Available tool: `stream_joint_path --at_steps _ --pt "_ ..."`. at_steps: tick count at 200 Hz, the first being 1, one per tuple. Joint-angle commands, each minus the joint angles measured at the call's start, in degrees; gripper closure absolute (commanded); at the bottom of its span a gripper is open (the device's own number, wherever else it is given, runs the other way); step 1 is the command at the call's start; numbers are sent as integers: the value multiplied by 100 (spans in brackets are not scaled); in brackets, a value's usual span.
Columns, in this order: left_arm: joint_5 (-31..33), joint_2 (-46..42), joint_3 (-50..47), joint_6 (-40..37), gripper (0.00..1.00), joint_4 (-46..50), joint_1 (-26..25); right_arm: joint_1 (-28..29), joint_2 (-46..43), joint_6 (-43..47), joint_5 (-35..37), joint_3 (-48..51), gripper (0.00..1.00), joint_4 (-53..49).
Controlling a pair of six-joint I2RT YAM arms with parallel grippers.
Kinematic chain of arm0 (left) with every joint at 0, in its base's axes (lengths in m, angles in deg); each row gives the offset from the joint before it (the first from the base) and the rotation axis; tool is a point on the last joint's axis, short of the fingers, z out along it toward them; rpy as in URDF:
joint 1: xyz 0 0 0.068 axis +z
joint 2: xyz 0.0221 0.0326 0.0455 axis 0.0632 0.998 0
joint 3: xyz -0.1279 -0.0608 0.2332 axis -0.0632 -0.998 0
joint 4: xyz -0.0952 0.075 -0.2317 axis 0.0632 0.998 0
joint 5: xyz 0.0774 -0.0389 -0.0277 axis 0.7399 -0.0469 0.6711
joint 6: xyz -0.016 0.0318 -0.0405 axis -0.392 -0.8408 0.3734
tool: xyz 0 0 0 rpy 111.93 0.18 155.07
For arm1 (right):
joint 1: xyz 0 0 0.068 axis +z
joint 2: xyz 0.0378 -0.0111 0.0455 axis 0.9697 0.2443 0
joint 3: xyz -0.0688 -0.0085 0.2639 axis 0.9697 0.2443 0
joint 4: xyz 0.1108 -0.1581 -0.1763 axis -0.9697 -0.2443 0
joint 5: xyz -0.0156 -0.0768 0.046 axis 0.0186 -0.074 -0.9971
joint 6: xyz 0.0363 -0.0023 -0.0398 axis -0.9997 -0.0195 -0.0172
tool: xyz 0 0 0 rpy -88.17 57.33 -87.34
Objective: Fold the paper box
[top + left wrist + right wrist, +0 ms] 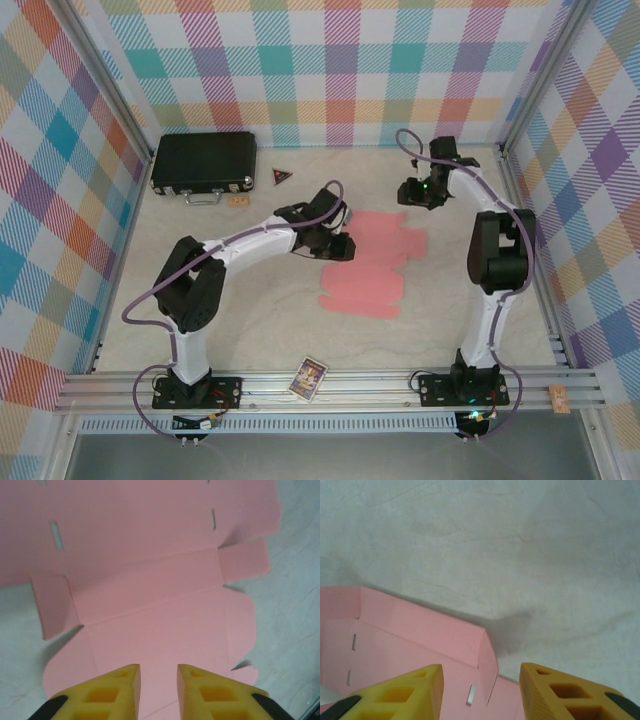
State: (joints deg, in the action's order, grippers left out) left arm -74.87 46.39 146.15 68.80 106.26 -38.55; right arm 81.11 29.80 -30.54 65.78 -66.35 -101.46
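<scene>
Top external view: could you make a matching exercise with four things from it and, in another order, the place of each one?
Things: 1 pink paper box; 2 black case; 3 picture card; 4 dark triangular piece.
Places: A on the near rail; B far left corner; C middle of the table; D just right of the case.
Pairs: 1-C; 2-B; 3-A; 4-D.

paper box plain pink; fingers yellow; case black; walls pastel plaid
</scene>
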Motion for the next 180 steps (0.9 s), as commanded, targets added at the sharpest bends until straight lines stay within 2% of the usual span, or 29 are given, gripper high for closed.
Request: stream_joint_path --at_steps 1,40,90,129,180 --pt "-226 145 -309 331 78 -409 -63 -25 316 726 -326 -432 55 -346" --pt "-136 343 -573 352 88 -478 -68 -25 884 1194 -948 -1032 53 -437" --pt "-35 513 -738 109 96 -244 -23 -7 1509 1207 -1145 -1810 51 -1068" --pt "518 598 -706 -298 96 74 172 -2 1529 1377 -974 -1797 51 -1173" --pt "657 653 -549 -979 96 423 460 -32 1612 1711 -1114 -1960 50 -1492"
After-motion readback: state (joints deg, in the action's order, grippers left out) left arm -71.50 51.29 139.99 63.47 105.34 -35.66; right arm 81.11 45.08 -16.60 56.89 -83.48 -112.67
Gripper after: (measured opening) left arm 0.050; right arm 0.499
